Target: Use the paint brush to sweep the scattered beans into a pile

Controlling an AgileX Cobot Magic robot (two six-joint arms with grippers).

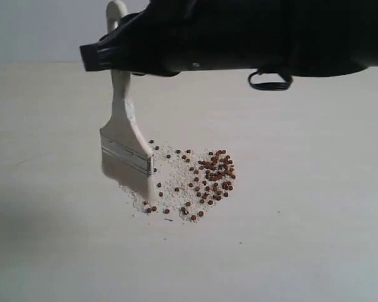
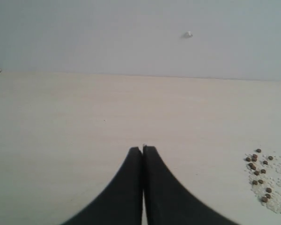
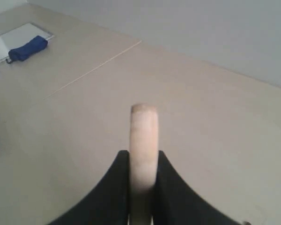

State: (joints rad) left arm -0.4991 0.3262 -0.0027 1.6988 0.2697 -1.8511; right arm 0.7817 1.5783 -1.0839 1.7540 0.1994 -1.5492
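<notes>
**Brush held in the air above the table, not sweeping**

The beans (image 1: 205,178) lie out on the open table (image 1: 315,251), well in from its far edge. They form a ragged patch, not yet a true pile. On the side toward the right arm the reddish-brown beads crowd thickly; toward the left arm they thin to stragglers over a dusting of whitish crumbs.

The paint brush (image 1: 127,150) hangs tilted in the air, in front of that thin side in the exterior view. It has a pale wood handle, a silver ferrule and whitish bristles, which are blurred and well above the table.

The right gripper (image 3: 143,157) is clamped on the handle near its top. The left gripper (image 2: 143,150) hangs beside the patch with its fingers pressed together, holding nothing.

By my reading, gathering is partway done. The next stroke should drag the bristles flat toward the dense cluster, slowly, since round beans roll off easily.
</notes>
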